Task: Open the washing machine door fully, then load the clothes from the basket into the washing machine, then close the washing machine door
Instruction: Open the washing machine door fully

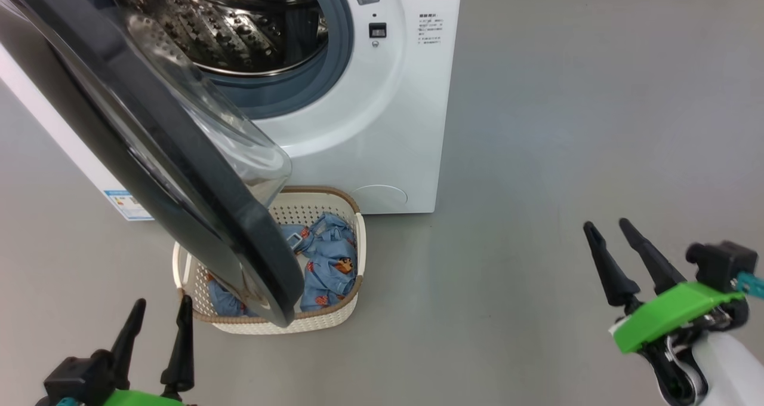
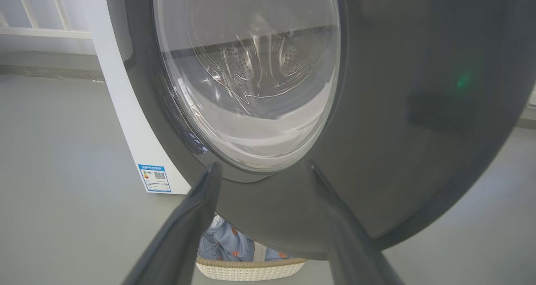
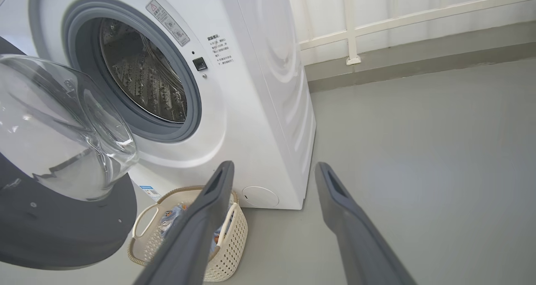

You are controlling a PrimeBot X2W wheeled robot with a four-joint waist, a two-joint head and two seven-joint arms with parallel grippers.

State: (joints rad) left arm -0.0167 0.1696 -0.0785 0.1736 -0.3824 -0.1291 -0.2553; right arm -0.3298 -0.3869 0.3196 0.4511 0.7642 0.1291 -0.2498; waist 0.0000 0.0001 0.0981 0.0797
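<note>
The washing machine (image 1: 382,125) stands at the top of the head view, its steel drum (image 1: 239,30) exposed. Its door (image 1: 149,155) hangs swung open, black ring and clear bowl reaching out over the basket (image 1: 334,319). Blue printed clothes (image 1: 328,263) lie in the basket, partly hidden by the door. My left gripper (image 1: 160,311) is open at the lower left, just short of the door's outer face (image 2: 377,130). My right gripper (image 1: 606,224) is open at the lower right, over bare floor. In the right wrist view the machine (image 3: 251,88), door (image 3: 63,201) and basket (image 3: 232,243) appear.
Grey floor (image 1: 567,125) spreads to the right of the machine. A white railing (image 3: 351,29) and a low kerb run along the wall behind. A blue label sticker (image 2: 155,178) marks the machine's lower side.
</note>
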